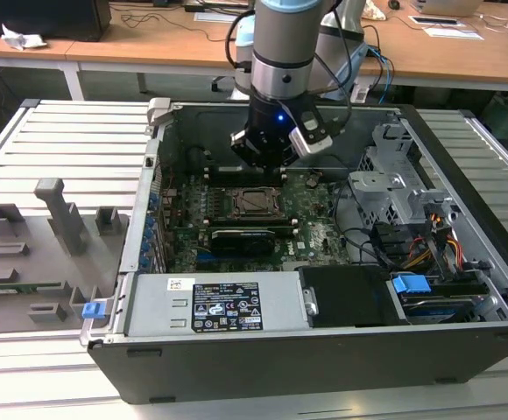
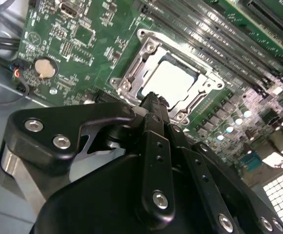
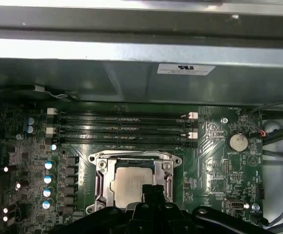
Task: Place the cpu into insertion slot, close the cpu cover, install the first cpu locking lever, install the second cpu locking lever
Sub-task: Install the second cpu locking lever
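The open computer case [image 1: 324, 262] is lying on a slatted table [image 1: 70, 149], with the green motherboard [image 1: 311, 219] flat inside it. In the exterior view the arm is reaching down into the case, and the gripper [image 1: 267, 166] is hanging just above the board, with the insertion slot [image 1: 256, 203] sitting close below it, toward six o'clock.

In the second wrist view the gripper [image 2: 153, 105] is showing its fingers drawn together to one narrow tip, holding nothing, and that tip is hovering at the socket's near edge. The cpu [image 2: 170, 83] is lying flat in the socket at about one o'clock from the tip, silver face up. The cpu cover [image 2: 136, 66] is lying down around the chip, its window framing it.

The gripper body is hiding the socket's near edge in both wrist views, so I cannot tell whether either locking lever is latched. Whether the tip is touching the frame is also hard to judge.
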Motion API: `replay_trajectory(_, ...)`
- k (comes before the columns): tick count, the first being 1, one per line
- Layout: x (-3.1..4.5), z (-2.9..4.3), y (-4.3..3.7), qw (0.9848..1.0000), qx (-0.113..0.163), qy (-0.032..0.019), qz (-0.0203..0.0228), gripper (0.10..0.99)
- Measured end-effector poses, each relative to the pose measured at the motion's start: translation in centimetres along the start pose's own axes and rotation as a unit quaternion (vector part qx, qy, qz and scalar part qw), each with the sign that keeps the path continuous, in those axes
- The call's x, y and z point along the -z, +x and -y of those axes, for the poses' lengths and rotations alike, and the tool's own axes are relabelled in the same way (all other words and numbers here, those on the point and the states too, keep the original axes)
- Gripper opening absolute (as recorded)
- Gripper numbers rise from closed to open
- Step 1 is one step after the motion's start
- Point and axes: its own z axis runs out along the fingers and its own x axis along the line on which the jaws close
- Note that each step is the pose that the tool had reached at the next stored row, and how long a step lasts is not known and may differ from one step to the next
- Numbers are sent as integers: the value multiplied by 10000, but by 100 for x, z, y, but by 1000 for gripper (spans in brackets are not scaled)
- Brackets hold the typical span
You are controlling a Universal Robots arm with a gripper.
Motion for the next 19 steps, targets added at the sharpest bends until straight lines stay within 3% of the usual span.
replay_trajectory(4,-30,58,2,10000,2,-28,-30,106)
replay_trajectory(9,-44,192,5,10000,2,-72,-30,106)
replay_trajectory(11,-48,278,7,10000,4,-95,-30,106)
replay_trajectory(19,-52,444,16,9999,8,-117,-30,106)
